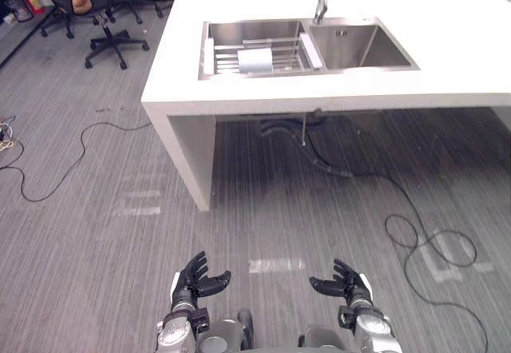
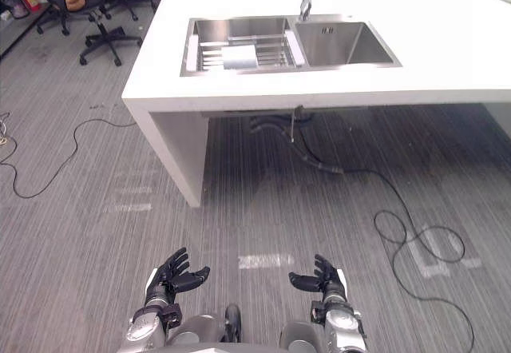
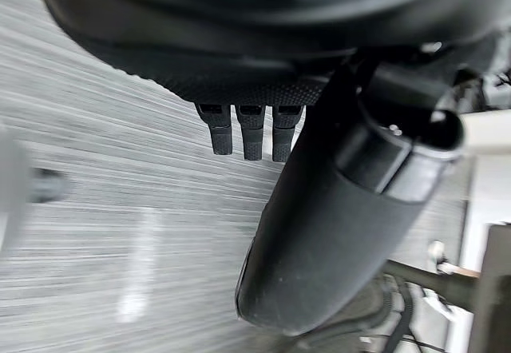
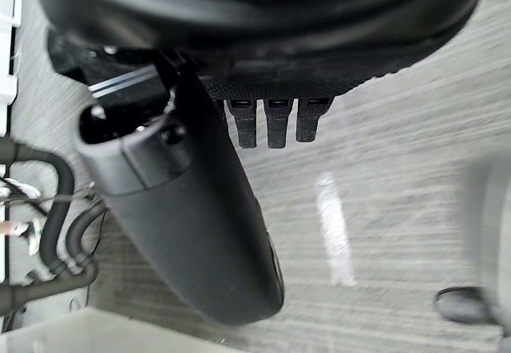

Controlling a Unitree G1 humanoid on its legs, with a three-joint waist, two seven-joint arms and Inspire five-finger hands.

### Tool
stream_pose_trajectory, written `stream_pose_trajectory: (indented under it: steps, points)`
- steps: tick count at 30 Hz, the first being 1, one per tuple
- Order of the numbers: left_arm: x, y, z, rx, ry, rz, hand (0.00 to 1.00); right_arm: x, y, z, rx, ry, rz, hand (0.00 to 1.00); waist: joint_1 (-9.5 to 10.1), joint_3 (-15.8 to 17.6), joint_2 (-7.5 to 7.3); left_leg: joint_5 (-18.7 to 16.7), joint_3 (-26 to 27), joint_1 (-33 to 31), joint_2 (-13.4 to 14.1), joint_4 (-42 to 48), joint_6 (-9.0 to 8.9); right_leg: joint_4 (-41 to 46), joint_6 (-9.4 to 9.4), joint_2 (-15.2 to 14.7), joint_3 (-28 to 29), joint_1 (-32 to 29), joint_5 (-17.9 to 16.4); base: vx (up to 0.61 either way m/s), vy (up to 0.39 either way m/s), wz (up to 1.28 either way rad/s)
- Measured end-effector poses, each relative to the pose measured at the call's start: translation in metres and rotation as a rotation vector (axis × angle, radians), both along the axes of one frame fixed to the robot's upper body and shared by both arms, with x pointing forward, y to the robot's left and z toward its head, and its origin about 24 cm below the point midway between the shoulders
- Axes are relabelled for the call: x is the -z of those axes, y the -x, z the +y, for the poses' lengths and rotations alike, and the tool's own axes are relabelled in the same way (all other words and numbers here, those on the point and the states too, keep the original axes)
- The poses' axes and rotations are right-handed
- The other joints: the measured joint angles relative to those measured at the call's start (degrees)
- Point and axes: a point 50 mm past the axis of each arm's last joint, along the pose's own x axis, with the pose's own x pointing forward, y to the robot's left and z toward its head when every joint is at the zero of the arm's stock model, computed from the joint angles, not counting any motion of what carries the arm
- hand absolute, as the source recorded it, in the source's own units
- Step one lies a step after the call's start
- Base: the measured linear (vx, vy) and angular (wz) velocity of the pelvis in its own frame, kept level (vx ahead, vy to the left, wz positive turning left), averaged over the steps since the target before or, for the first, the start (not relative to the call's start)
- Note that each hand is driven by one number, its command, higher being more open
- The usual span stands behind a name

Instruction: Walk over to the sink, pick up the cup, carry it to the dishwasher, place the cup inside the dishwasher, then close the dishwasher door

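- Left hand (image 1: 198, 278) and right hand (image 1: 345, 282), both low and near, I read as spread open over the floor (image 1: 96, 257), holding nothing.
- Far ahead, the cup (image 1: 255, 60) lies on its side on the rack (image 1: 226, 50) in the left basin of the sink (image 1: 361, 46), set in a white counter (image 1: 335, 91).

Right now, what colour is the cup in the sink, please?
The cup is silvery grey, clearest in the left eye view.

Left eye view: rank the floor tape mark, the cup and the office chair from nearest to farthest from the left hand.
1. Floor tape mark, just right of the left hand.
2. Cup, on the rack in the sink, left basin.
3. Office chair, far left beyond the counter.
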Motion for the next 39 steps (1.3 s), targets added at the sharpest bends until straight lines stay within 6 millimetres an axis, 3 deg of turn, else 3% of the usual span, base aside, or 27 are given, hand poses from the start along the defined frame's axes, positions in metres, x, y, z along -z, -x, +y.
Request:
stream_pose_trajectory:
  steps: [3, 5, 7, 8, 10, 12, 13, 14, 15, 16, 18, 20, 22, 23, 24, 25, 26, 27, 31, 32, 33, 35, 36, 38, 39]
  points:
    - [-0.011, -0.012, -0.001, 0.005, -0.001, -0.064, 0.9, -0.001, 0.001, 0.002, -0.001, -0.01, -0.011, 0.9, -1.53, -0.45, -0.63, -2.18, -3.3, 2.73, 0.01, -0.18, -0.27, -8.12, -4.02, -0.36, -5.53, -4.37, -2.43, 0.35, -0.035, 0.5]
    - [-0.018, -0.021, -0.004, 0.008, 0.003, -0.105, 0.9, -0.002, -0.001, 0.001, 0.004, -0.008, -0.015, 0.9, -2.24, -0.43, -0.6, -2.97, -5.11, 4.27, 0.9, -0.94, -1.48, -19.24, -4.46, 1.25, -6.16, -5.13, -2.0, 0.4, -0.137, 0.56]
    - [-0.028, -0.029, -0.004, 0.009, 0.0, -0.159, 0.9, -0.002, -0.001, 0.002, 0.004, -0.009, -0.015, 0.9, -2.17, -0.58, -0.91, -4.18, -6.35, 5.83, 1.64, -2.01, -3.53, -29.79, -5.14, 2.46, -5.9, -5.47, 3.35, 0.42, -0.19, 0.42]
    - [-0.034, -0.034, -0.005, 0.001, 0.0, -0.188, 0.9, 0.0, 0.002, -0.002, 0.008, 0.001, -0.002, 0.9, -2.31, -0.67, -0.03, -5.25, -7.69, 7.02, 3.06, -2.03, -5.1, -30.66, -5.68, 3.5, -6.68, -4.08, 9.3, 0.53, -0.271, 0.24]
    - [-0.051, -0.041, -0.01, -0.006, 0.011, -0.274, 0.9, -0.001, 0.002, -0.005, 0.014, 0.011, -0.002, 0.9, -1.98, -1.14, 0.79, -5.02, -7.65, 7.31, 4.94, -1.98, -5.87, -30.13, -7.94, 4.96, -7.76, -3.46, 7.49, 0.5, -0.284, 0.15]
    - [-0.074, -0.051, -0.017, 0.023, 0.015, -0.38, 0.9, -0.003, 0.001, -0.005, 0.019, 0.017, -0.015, 0.9, -2.34, -1.09, 0.93, -4.9, -7.77, 7.31, 6.12, 0.63, -6.32, -29.89, -8.82, 5.55, -9.34, -1.51, 5.29, 0.31, -0.203, 0.29]
    - [-0.09, -0.055, -0.024, 0.046, 0.032, -0.453, 0.9, -0.003, 0.003, -0.005, 0.02, 0.02, -0.019, 0.9, -2.3, -0.71, 1.46, -5.72, -7.64, 5.73, 7.45, 8.3, -7.72, -31.4, -8.97, 6.46, -10.49, 2.04, 4.41, 0.31, -0.192, 0.28]
    - [-0.107, -0.057, -0.032, 0.055, 0.054, -0.53, 0.9, -0.005, 0.006, -0.006, 0.015, 0.025, -0.026, 0.9, -2.02, -0.24, 2.25, -4.96, -7.48, 1.64, 9.29, 21.64, -9.04, -33.63, -9.5, 7.87, -10.92, 5.85, 3.99, 0.28, -0.165, 0.15]
    - [-0.116, -0.057, -0.034, 0.054, 0.064, -0.571, 0.9, -0.007, 0.006, -0.006, 0.007, 0.029, -0.036, 0.9, -1.61, -0.15, 2.62, -3.08, -7.43, -1.13, 10.55, 28.47, -9.91, -34.36, -9.95, 8.38, -10.89, 7.47, 3.63, 0.29, -0.103, -0.11]
    - [-0.139, -0.057, -0.039, 0.061, 0.078, -0.682, 0.9, -0.01, 0.007, -0.002, -0.013, 0.031, -0.055, 0.9, -0.89, -0.08, 3.37, -2.63, -5.95, -6.55, 13.49, 40.63, -10.25, -35.32, -10.94, 9.36, -10.52, 10.38, 2.49, 0.22, -0.042, -0.18]
    - [-0.164, -0.055, -0.041, 0.065, 0.084, -0.802, 0.9, -0.012, 0.006, -0.002, -0.018, 0.034, -0.069, 0.9, -0.49, -0.06, 3.13, -4.5, -3.82, -11.56, 15.53, 44.27, -9.1, -36.27, -11.57, 9.36, -9.57, 12.29, 0.99, 0.2, -0.017, -0.18]
    - [-0.185, -0.053, -0.04, 0.061, 0.087, -0.907, 0.9, -0.013, 0.004, -0.003, -0.018, 0.037, -0.074, 0.9, 0.51, -0.38, 3.66, -6.66, -2.42, -14.59, 15.63, 39.96, -8.48, -37.42, -11.05, 8.89, -8.38, 13.51, 0.58, 0.22, 0.083, -0.26]
    - [-0.199, -0.05, -0.039, 0.049, 0.084, -0.982, 0.9, -0.013, 0.005, -0.004, -0.018, 0.04, -0.072, 0.9, 0.78, -0.49, 3.85, -7.9, -1.77, -15.92, 13.45, 31.53, -8.22, -37.83, -9.97, 7.43, -7.61, 14.78, -0.18, 0.29, 0.18, -0.13]
    - [-0.207, -0.049, -0.039, 0.032, 0.082, -1.025, 0.9, -0.013, 0.005, -0.007, -0.021, 0.05, -0.068, 0.9, 1.03, -0.57, 3.89, -7.05, -2.32, -16.18, 10.6, 22.36, -8.28, -37.45, -8.54, 5.84, -7.03, 15.45, -0.85, 0.33, 0.246, -0.06]
    - [-0.21, -0.048, -0.039, 0.025, 0.081, -1.037, 0.9, -0.012, 0.005, -0.009, -0.022, 0.055, -0.065, 0.9, 1.12, -0.99, 4.31, -5.18, -2.86, -15.94, 9.5, 17.09, -8.35, -36.79, -7.62, 5.51, -6.66, 15.46, -1.48, 0.34, 0.263, -0.2]
    - [-0.213, -0.047, -0.04, 0.01, 0.088, -1.056, 0.9, -0.011, 0.006, -0.012, -0.029, 0.065, -0.055, 0.9, 1.64, -1.65, 5.37, 2.5, -2.81, -14.55, 9.05, 11.68, -4.55, -36.13, -5.33, 5.84, -5.52, 15.44, -2.92, 0.35, 0.264, -0.3]
    - [-0.212, -0.048, -0.036, -0.005, 0.063, -1.052, 0.9, -0.006, 0.004, -0.005, -0.051, 0.051, -0.03, 0.9, 1.95, -1.98, 3.29, 2.2, -1.16, -13.11, 7.23, 10.68, -4.43, -37.72, -5.13, 4.47, -2.43, 15.85, -3.25, 0.33, 0.2, -0.1]
    - [-0.212, -0.048, -0.036, 0.002, 0.05, -1.051, 0.9, -0.004, 0.005, -0.001, -0.068, 0.041, -0.018, 0.9, 1.48, -2.38, 2.21, 1.68, -1.2, -13.03, 5.71, 10.47, -3.63, -40.59, -4.94, 4.08, -0.52, 17.31, -2.83, 0.31, 0.16, 0.08]
    - [-0.212, -0.047, -0.04, 0.05, 0.009, -1.046, 0.9, -0.001, -0.001, 0.004, -0.081, 0.028, -0.007, 0.9, 2.16, -2.55, 1.63, -1.31, 1.01, -10.55, 4.59, 9.97, -2.5, -40.46, -4.37, 2.66, 2.09, 18.4, -2.04, 0.27, 0.112, -0.21]
    - [-0.212, -0.047, -0.045, 0.09, 0.005, -1.043, 0.9, -0.001, 0.0, 0.004, -0.086, 0.026, -0.008, 0.9, 2.5, -2.54, 1.63, -2.31, 2.03, -8.37, 4.87, 8.91, -2.7, -33.83, -1.9, 2.6, 2.59, 16.13, -2.38, 0.17, 0.081, -0.59]
    - [-0.212, -0.046, -0.05, 0.13, -0.006, -1.043, 0.9, -0.001, 0.0, 0.005, -0.09, 0.024, -0.01, 0.9, 2.36, -2.55, 1.29, -3.24, 3.15, -6.09, 5.04, 8.22, -2.75, -23.66, 3.03, 1.95, 2.35, 12.05, -2.17, 0.12, 0.051, -0.56]
    - [-0.214, -0.044, -0.055, 0.186, -0.017, -1.051, 0.9, 0.003, 0.008, 0.006, -0.088, 0.014, 0.011, 0.9, 1.44, -2.86, 0.18, -5.34, 3.87, -2.95, 4.79, 8.03, -2.04, -8.53, 6.19, 0.01, 1.72, 6.22, 0.25, 0.14, 0.015, -0.23]
    - [-0.215, -0.044, -0.056, 0.197, -0.019, -1.054, 0.9, 0.004, 0.011, 0.007, -0.086, 0.01, 0.018, 0.9, 0.9, -3.03, -0.1, -5.96, 3.87, -2.07, 4.75, 8.04, -1.85, -5.16, 5.37, -0.45, 1.14, 4.82, -0.18, 0.2, -0.037, -0.04]
    - [-0.221, -0.042, -0.057, 0.212, -0.046, -1.08, 0.9, 0.006, 0.018, 0.01, -0.089, 0.002, 0.033, 0.9, -0.42, -3.34, -0.45, -7.42, 3.8, 0.41, 5.73, 8.04, -2.88, -0.95, 0.77, -1.04, -1.15, -0.22, -2.76, 0.22, -0.089, -0.01]
    - [-0.221, -0.042, -0.057, 0.212, -0.046, -1.082, 0.9, 0.006, 0.018, 0.01, -0.089, 0.002, 0.033, 0.9, -0.49, -3.34, -0.45, -7.51, 3.78, 0.51, 5.81, 8.04, -3.0, -1.05, 0.48, -1.03, -1.3, -0.54, -2.92, 0.21, -0.143, 0.03]
